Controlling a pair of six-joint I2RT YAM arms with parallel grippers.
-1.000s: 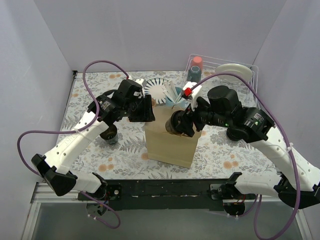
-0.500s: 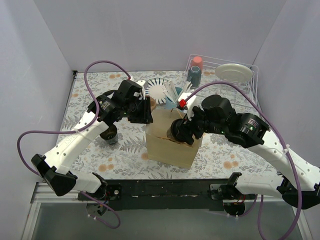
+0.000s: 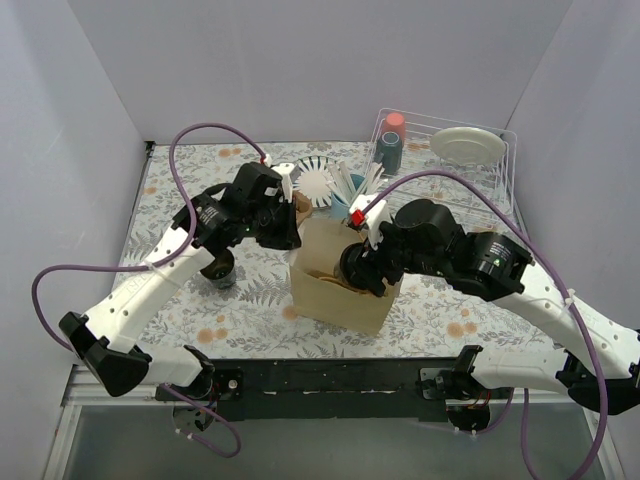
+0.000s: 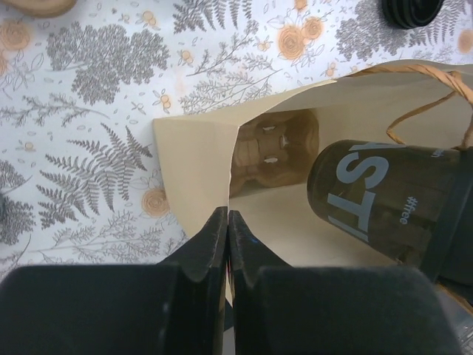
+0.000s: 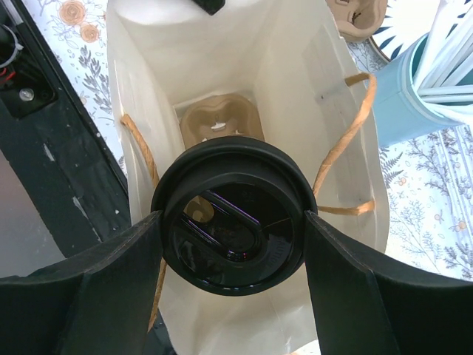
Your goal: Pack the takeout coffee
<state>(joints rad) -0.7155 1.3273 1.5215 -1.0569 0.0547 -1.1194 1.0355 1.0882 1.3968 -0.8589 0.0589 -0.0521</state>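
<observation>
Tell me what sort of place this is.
Probably a mock café packing station in a white-walled test booth: a paper bag holding a cup carrier, a lidded coffee cup, a dish rack behind.

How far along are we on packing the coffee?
Done: carrier lies at the bottom of the bag. In hand: left end effector pinches the rim; right end effector holds a cup in the mouth. Left: seat it; second cup stands outside.
</observation>
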